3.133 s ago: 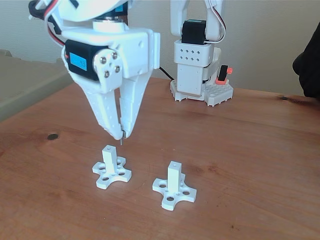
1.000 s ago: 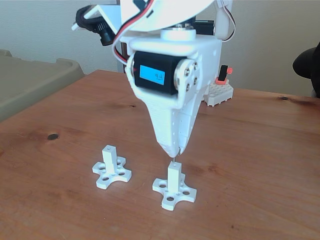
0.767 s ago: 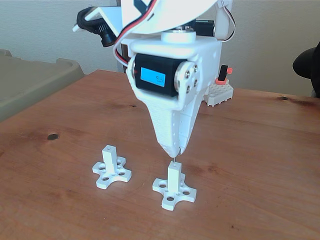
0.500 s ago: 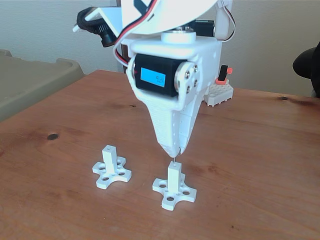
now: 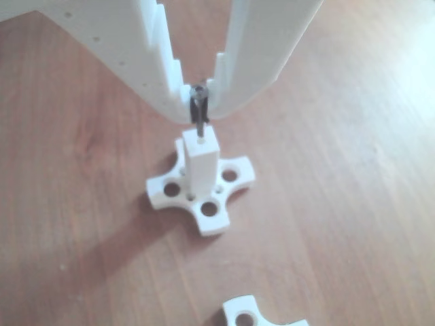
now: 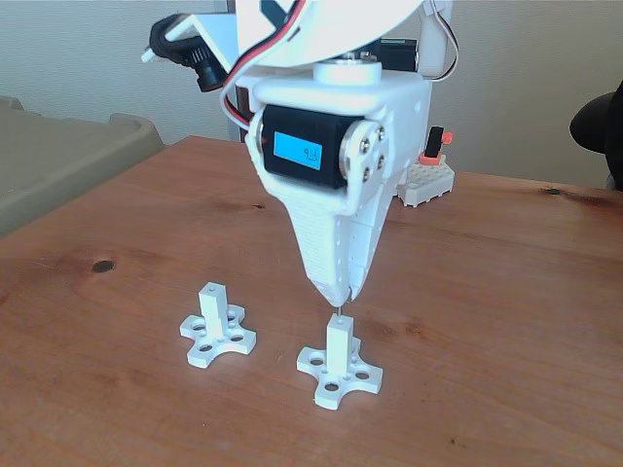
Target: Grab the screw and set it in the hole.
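In the other view my white gripper [image 5: 198, 103] comes down from the top edge, shut on the screw [image 5: 200, 117] just below its head. The thin dark screw hangs straight down. Its lower end meets the hole [image 5: 202, 142] in the square top of a white post [image 5: 202, 166] on a cross-shaped base [image 5: 207, 207]. In the fixed view the gripper [image 6: 341, 294] stands right over the right-hand post [image 6: 337, 346]. A sliver of the screw [image 6: 337, 310] shows between the fingertips and the post top.
A second white post [image 6: 215, 309] with the same base stands to the left on the wooden table [image 6: 487, 321]; its base [image 5: 262, 314] shows low in the other view. The arm's mount [image 6: 423, 177] is at the back, a beige tub [image 6: 58, 165] lies left, and a dark shape [image 6: 599, 126] is at the right edge.
About three seconds ago the gripper hung over the left post with the screw; it now stands over the right post. Over the last second it has barely moved.
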Robot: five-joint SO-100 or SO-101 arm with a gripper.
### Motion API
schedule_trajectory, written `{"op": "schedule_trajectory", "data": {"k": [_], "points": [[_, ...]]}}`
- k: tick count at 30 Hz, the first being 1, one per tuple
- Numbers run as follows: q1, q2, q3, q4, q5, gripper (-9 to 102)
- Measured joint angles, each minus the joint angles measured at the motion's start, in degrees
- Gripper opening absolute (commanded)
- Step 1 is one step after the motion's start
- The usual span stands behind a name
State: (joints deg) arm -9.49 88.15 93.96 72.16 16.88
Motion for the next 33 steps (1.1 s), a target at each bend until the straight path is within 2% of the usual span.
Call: {"op": "schedule_trajectory", "data": {"k": [33], "points": [[0.00, 0.00, 0.62, -0.70, 0.00, -4]]}}
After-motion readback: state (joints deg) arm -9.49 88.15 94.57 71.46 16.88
